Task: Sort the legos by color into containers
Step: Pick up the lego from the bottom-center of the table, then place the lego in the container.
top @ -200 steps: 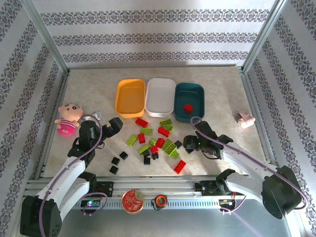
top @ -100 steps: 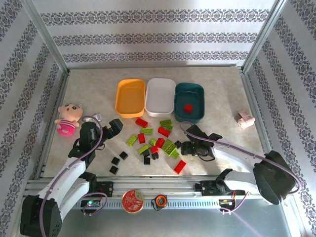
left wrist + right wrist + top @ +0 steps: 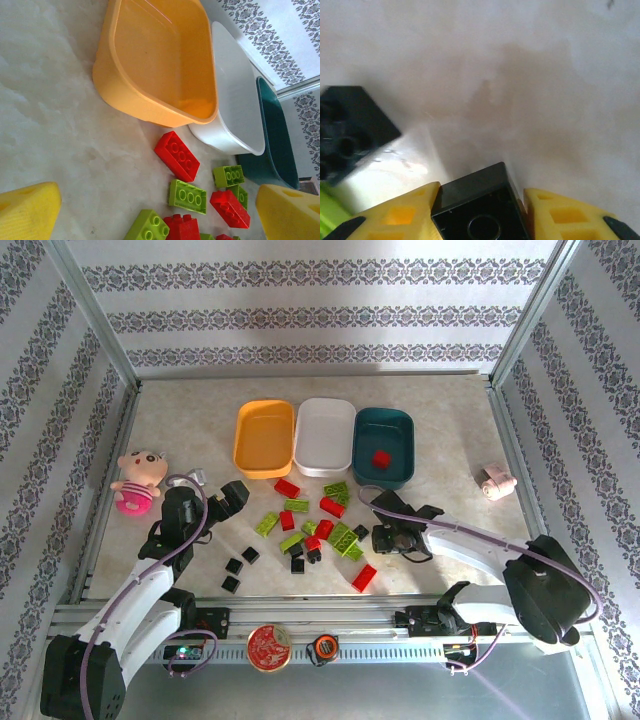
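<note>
Red, lime green and black legos [image 3: 320, 525] lie scattered in front of three containers: orange-yellow [image 3: 243, 440], white [image 3: 300, 440] and dark teal [image 3: 410, 440]. One red lego [image 3: 381, 459] lies in the teal one. My right gripper [image 3: 378, 537] is down at the right edge of the pile. In the right wrist view its yellow fingers [image 3: 395, 215] press a small black lego [image 3: 480, 205] on the table from both sides. My left gripper [image 3: 235, 498] hovers open left of the pile, aimed at a red lego [image 3: 176, 155] near the orange-yellow bin [image 3: 125, 80].
A pink plush doll [image 3: 137, 480] sits at the far left and a small pink roll [image 3: 496, 483] at the far right. A round red tin [image 3: 268, 647] rests on the front rail. Three black legos [image 3: 240, 565] lie apart at the pile's left.
My right gripper came down at the pile's edge and closed its jaws around a black lego. The left arm has not moved.
</note>
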